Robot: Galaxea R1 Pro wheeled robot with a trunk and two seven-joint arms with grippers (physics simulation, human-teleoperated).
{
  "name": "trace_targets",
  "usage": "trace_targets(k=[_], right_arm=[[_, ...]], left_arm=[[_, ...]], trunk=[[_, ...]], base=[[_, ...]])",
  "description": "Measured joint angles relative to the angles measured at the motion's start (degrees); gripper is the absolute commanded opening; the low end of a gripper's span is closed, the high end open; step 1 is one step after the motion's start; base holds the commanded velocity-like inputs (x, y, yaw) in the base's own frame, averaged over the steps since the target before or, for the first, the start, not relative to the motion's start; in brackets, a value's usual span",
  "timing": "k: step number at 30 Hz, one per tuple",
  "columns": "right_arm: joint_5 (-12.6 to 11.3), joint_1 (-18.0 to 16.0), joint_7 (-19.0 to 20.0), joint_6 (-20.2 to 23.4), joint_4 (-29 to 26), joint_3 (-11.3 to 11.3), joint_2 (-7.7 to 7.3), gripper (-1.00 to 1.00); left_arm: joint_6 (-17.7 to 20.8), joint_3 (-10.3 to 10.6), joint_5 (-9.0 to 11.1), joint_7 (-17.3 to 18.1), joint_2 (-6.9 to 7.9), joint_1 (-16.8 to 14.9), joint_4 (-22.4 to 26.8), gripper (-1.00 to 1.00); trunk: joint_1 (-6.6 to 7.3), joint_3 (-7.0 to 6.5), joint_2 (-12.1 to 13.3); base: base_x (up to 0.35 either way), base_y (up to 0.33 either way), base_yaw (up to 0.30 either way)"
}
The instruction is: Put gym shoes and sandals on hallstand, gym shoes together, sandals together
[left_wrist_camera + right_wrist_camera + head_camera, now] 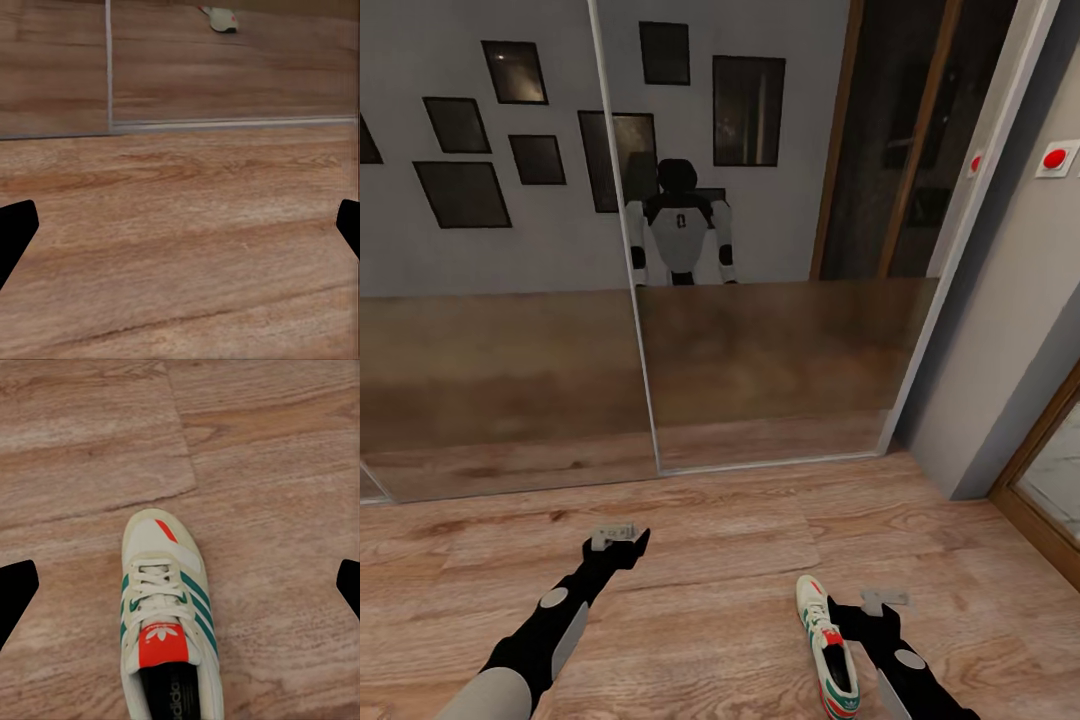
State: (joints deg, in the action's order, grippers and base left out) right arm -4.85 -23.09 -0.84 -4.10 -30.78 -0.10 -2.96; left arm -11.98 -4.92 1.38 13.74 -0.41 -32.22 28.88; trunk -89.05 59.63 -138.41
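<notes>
The right fingers (16,589) are spread and empty above a gym shoe (166,622) lying on the floor (710,560) at the near right. The left fingers (15,229) are likewise spread. The shoe looks light, soft-sided, firm-soled; the heel collar seems the best hold.

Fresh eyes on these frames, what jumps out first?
The white gym shoe with green stripes and a red-orange tongue lies on the wood plank floor, just inboard of the right gripper. Ahead, the mirrored sliding doors show the robot's reflection.
</notes>
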Motion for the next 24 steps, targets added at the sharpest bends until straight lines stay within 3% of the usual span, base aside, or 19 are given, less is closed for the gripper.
trace_targets(k=[3, 10, 13, 24], right_arm=[[0.00, 0.00, -0.06, 0.00, 0.30, -0.01, -0.04, 1.00], [-0.01, 0.00, -0.16, -0.07, 2.17, -0.08, -0.06, 1.00], [0.00, 0.00, -0.18, -0.08, 2.27, -0.09, -0.08, 1.00], [0.00, 0.00, -0.21, -0.05, 2.46, -0.03, -0.02, 1.00]], left_arm=[[-0.14, 0.67, -0.33, 0.16, -0.15, 0.02, 0.31, 1.00], [-0.05, 4.51, -1.15, 0.61, -0.28, 0.00, 1.29, 1.00], [-0.02, 4.74, -1.16, 0.62, -0.29, 0.00, 1.36, 1.00], [1.05, 5.37, -1.08, 0.65, 0.05, -0.06, 1.49, 1.00]], trunk=[[0.00, 0.00, 0.00], [0.00, 0.20, 0.00], [0.00, 0.42, 0.00], [-2.41, 3.37, -4.40]], base=[[0.000, 0.000, 0.002], [0.000, 0.000, 0.000], [0.000, 0.000, 0.000], [0.000, 0.000, 0.000]])
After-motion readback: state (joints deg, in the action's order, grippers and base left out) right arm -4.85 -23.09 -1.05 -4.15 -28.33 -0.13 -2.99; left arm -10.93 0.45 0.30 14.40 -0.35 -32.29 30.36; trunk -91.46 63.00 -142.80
